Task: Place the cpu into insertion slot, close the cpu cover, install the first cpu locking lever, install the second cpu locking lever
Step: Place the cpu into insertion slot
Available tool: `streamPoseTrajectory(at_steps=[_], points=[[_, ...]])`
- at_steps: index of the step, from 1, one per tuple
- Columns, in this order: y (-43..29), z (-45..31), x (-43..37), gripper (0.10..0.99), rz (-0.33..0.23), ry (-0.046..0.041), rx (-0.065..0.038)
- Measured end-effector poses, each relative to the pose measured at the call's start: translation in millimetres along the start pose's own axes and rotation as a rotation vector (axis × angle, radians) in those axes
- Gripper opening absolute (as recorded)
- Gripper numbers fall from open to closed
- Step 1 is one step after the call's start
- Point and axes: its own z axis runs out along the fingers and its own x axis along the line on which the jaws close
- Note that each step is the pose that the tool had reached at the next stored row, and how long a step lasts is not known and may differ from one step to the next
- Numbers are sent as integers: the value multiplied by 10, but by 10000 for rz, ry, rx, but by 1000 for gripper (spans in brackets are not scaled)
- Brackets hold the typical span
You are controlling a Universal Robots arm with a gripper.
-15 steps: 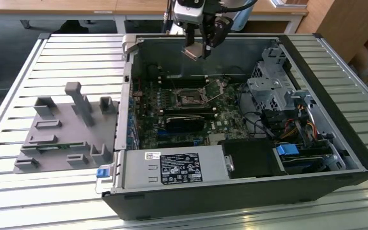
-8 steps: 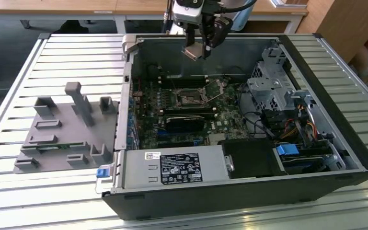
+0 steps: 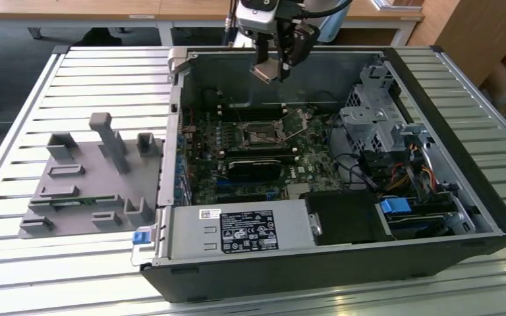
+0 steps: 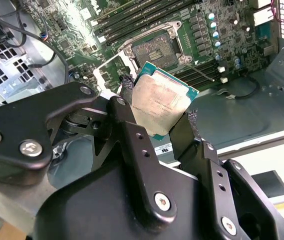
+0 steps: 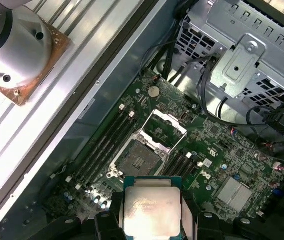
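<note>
My gripper (image 3: 269, 66) hangs over the back of the open computer case, shut on the cpu (image 3: 265, 72). Both wrist views show the cpu (image 4: 161, 102) (image 5: 151, 207), a silver-grey square chip on a green backing, pinched at two opposite edges by the black fingers (image 4: 127, 117). The insertion slot (image 5: 137, 162) (image 4: 154, 50) (image 3: 260, 135) lies open on the green board well below it, its dark pin field bare. The cpu cover (image 5: 165, 129), a silvery frame, stands flipped up beside the slot. A thin locking lever (image 3: 294, 131) sticks up at the slot's side.
Long black memory slots (image 5: 104, 145) run alongside the socket. A black block (image 3: 257, 168) sits on the board in front of it. A power supply box (image 3: 235, 230) fills the case's front and a metal drive cage (image 3: 371, 122) stands toward the exterior view's right. A grey fixture tray (image 3: 86, 178) lies outside the case.
</note>
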Motion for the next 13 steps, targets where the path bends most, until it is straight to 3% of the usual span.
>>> streamPoseTrajectory(at_steps=[13], points=[[-2,4,1,541,399,-35,-8]])
